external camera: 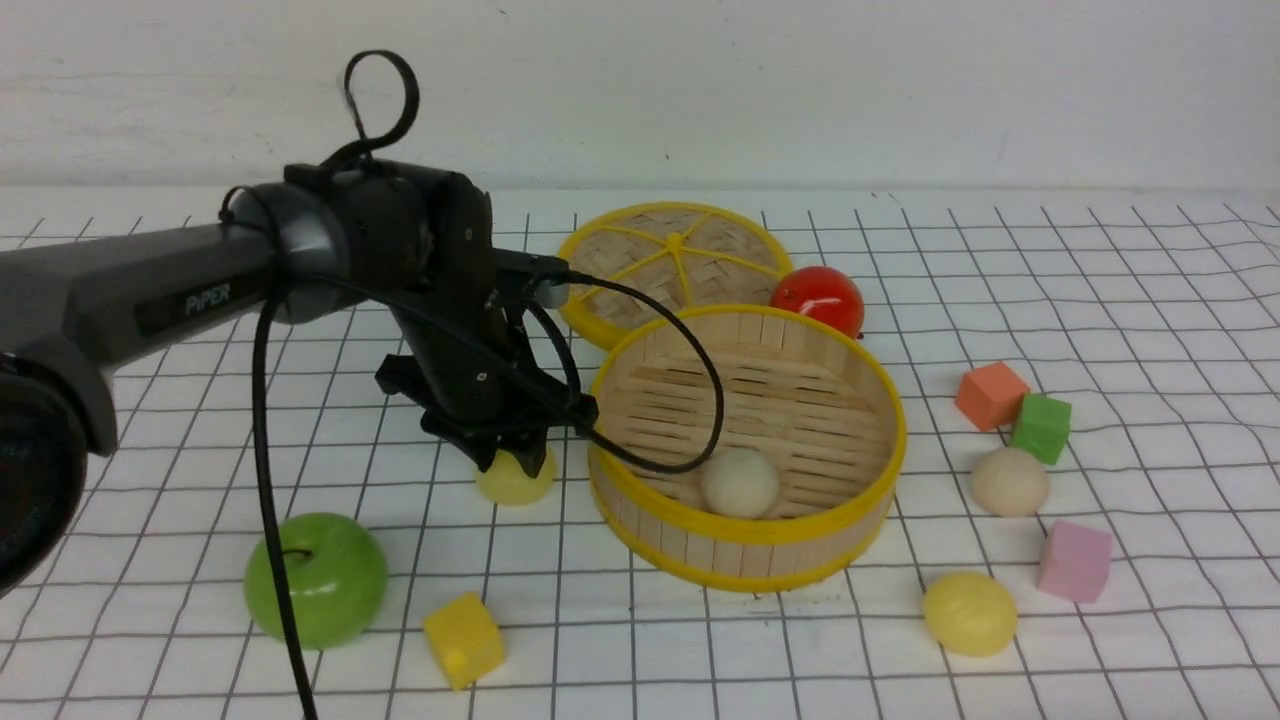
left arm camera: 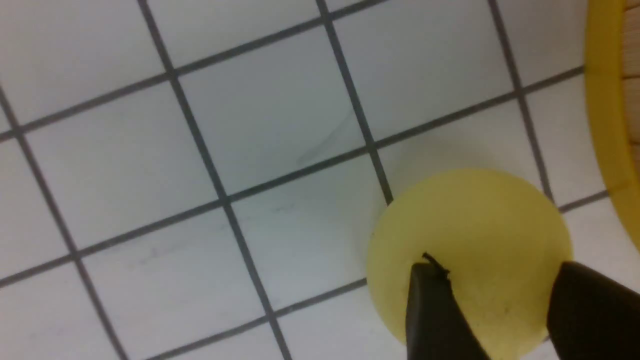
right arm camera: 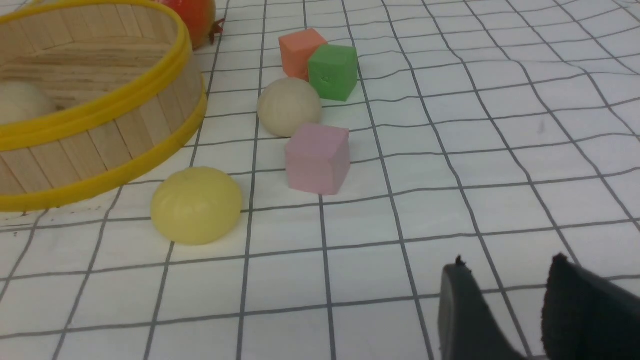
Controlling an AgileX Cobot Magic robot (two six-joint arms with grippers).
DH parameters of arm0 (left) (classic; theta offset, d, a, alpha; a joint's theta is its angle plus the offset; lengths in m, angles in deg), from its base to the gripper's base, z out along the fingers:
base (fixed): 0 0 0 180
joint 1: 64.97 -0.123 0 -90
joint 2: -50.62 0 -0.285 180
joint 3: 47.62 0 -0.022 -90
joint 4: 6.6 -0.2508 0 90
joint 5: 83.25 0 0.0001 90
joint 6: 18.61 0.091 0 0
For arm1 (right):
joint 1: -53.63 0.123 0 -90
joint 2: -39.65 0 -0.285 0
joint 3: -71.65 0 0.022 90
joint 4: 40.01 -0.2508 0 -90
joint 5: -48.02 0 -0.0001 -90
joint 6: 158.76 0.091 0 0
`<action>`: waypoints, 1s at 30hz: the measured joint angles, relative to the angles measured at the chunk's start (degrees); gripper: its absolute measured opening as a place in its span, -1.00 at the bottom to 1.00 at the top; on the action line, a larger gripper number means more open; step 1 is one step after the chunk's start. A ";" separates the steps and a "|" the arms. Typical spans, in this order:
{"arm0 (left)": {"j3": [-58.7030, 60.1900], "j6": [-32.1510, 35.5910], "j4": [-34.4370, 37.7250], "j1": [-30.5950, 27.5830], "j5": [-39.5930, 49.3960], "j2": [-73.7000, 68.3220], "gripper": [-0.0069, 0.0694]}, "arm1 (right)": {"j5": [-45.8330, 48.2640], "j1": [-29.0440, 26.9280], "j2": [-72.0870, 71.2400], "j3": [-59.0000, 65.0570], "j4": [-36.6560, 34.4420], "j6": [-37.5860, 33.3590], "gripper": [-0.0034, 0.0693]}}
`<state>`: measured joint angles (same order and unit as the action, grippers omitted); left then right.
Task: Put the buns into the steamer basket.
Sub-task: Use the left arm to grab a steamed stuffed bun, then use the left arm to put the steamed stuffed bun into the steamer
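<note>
**Buns and basket: one in, three still out on the grid cloth**

The steamer basket (external camera: 752, 545) sits upright mid-table, and one beige-white bun (external camera: 740, 482) is already inside, on the slats against the near wall. Just outside the basket's left wall there's a pale yellow bun (external camera: 520, 486) on the cloth, and the left gripper (external camera: 512, 458) is right down on top of it. From the wrist view, its two dark fingers (left arm camera: 432, 310) stand apart with the bun under and between them. I honestly can't tell whether they're pinching it or just straddling it.

The other two buns are off to the basket's right: a beige-white one (external camera: 1010, 481) touching the green cube (external camera: 1041, 427), and a pale yellow one (external camera: 969, 613) nearer the front.

The right gripper (right arm camera: 507, 270) only shows in its own wrist view. Its jaws are parted with nothing between them, just bare grid cloth underneath.

Around all that:
- The woven lid (external camera: 672, 262) lies flat behind the basket, with a red fruit (external camera: 818, 298) beside it.
- An orange cube (external camera: 991, 394) is up against the green one.
- A pink cube (external camera: 1074, 560) sits between the two right-hand buns.
- A green apple (external camera: 316, 578) and a yellow cube (external camera: 464, 638) are at front left.
</note>
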<state>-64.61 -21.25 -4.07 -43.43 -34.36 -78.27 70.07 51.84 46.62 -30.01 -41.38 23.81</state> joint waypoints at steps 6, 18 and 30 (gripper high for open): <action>-0.10 0.00 -0.13 0.00 -0.52 -0.66 -0.02 | 0.00 0.00 0.00 0.00 0.00 0.00 -0.24; -0.17 -0.18 -0.39 0.16 4.72 6.40 -0.85 | 0.00 0.00 0.00 0.00 0.00 0.00 -0.24; -2.93 3.59 2.68 10.30 -4.19 10.91 -0.85 | 0.00 0.00 0.00 0.00 0.00 0.00 -0.24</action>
<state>-67.54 -17.66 -1.38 -33.13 -38.55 -67.36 70.07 51.84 46.62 -30.01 -41.38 23.81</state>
